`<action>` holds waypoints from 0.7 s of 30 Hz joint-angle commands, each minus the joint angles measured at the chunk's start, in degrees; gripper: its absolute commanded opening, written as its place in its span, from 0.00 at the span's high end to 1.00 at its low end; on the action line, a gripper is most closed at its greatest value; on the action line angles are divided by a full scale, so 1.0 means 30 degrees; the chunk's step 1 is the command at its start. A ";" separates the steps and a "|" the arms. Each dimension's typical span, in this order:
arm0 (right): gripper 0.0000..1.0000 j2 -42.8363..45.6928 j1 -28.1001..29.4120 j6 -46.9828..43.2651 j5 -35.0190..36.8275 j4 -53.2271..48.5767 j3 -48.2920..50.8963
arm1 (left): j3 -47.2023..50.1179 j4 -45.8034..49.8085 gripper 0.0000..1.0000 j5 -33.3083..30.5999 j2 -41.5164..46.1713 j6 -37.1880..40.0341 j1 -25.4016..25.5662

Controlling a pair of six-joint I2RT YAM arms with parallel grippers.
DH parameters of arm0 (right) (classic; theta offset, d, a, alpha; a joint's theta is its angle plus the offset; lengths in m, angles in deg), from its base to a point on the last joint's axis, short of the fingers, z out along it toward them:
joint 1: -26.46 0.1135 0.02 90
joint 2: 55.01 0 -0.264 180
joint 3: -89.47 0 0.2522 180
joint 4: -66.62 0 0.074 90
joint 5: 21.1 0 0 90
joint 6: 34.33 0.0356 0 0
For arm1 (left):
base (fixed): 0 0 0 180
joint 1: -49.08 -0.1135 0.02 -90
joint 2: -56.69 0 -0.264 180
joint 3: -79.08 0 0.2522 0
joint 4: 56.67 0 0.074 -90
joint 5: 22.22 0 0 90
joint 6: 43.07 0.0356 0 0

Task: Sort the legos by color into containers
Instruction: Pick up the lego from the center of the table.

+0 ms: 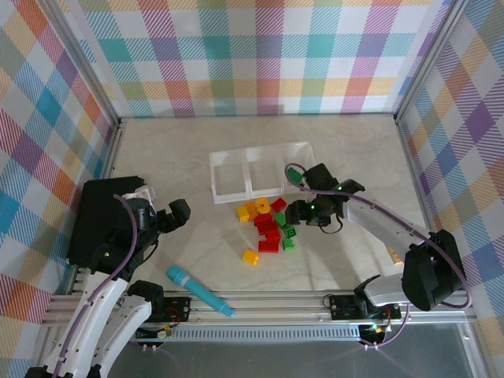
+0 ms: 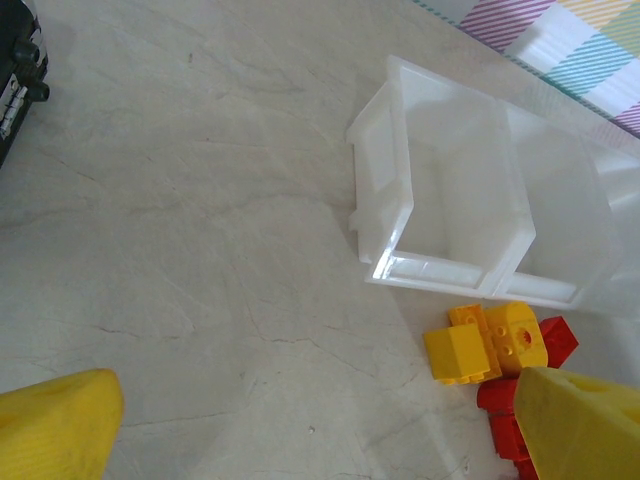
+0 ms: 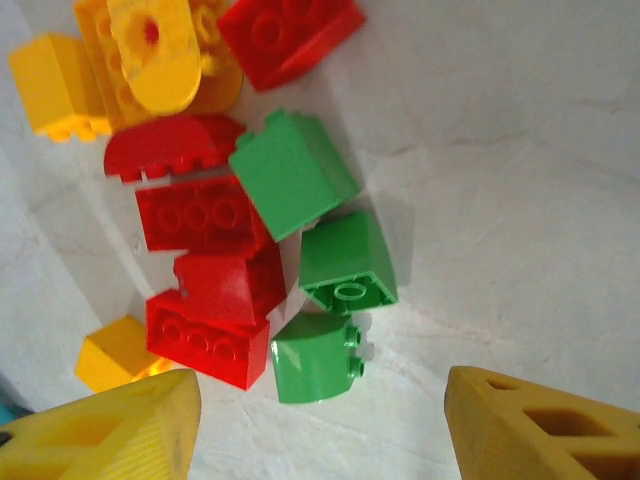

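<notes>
The right gripper (image 3: 320,400), jaws wide and empty, hovers over the tabletop (image 3: 520,150); three small green studded plastic bricks (image 3: 347,262) lie just ahead between them.

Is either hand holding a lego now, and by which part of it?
Nothing is held: the left hand and the right hand are both open and empty.

The bricks (image 3: 205,215) are smooth, glossy plastic. The tray (image 2: 380,170) is cloudy plastic (shiny at its rim); the table (image 2: 180,230) looks matt, stone-veined.
</notes>
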 commanded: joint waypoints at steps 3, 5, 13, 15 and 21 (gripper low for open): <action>0.34 -0.0747 0.0651 0.0204 0.0784 0.0541 0.0280 | 0.0169 -0.0048 0.00 -0.0423 0.0406 0.0039 0.0117; 0.34 -0.1100 0.0766 0.0131 0.0759 0.0804 0.0279 | 0.0238 0.0045 0.00 -0.0615 0.0830 -0.0032 0.0117; 0.34 -0.3095 0.1721 -0.0009 0.1458 0.1010 -0.0350 | 0.0334 0.0073 0.00 -0.1059 0.2159 -0.0135 0.0119; 0.34 -0.3412 0.1787 -0.0052 0.1495 0.1057 -0.0407 | 0.0366 -0.0054 0.00 -0.0913 0.2149 -0.0083 0.0118; 0.36 -0.4587 0.2154 -0.0348 0.1865 0.1052 -0.0709 | 0.0363 -0.0126 0.00 -0.0624 0.1838 -0.0091 0.0139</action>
